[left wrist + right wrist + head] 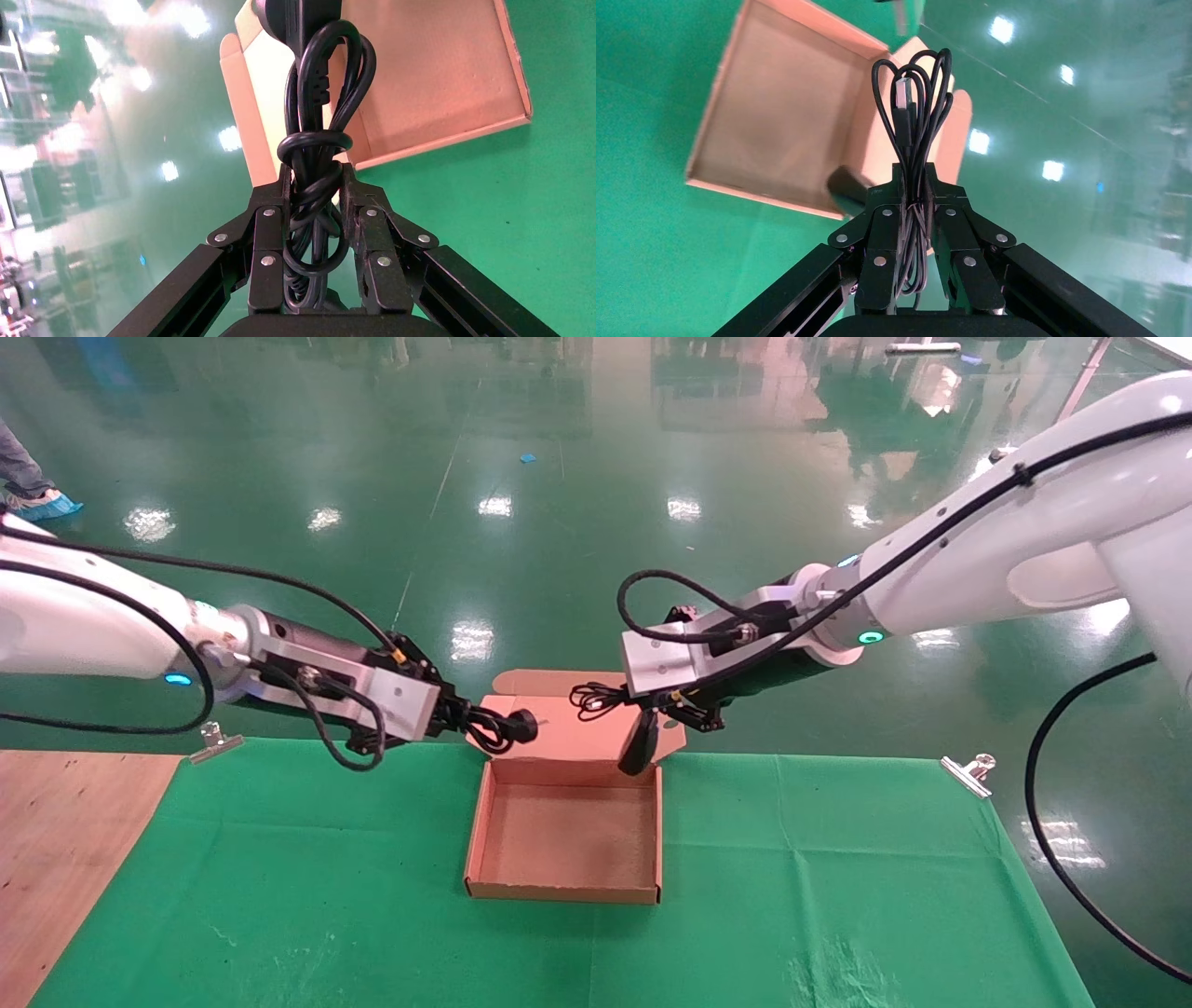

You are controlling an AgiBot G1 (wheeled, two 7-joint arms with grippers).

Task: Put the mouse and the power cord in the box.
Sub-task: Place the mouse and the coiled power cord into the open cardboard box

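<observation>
The brown box [568, 840] lies open in the middle of the green cloth, its lid folded back at the far side. My left gripper [470, 719] hovers at the box's far left corner, shut on the knotted power cord [507, 727]. In the left wrist view the coils of the power cord [316, 133] fill the left gripper [314, 175]. My right gripper [675, 710] hangs over the far right corner, shut on the mouse's thin bundled cable [912, 98]. The black mouse [639, 745] dangles below it by the box's right wall, blurred in the right wrist view [845, 186].
A green cloth [819, 877] covers the table, held by metal clips at the far left [216, 740] and far right [968, 773]. Bare wood [56, 850] shows at the left. Beyond the far edge is shiny green floor.
</observation>
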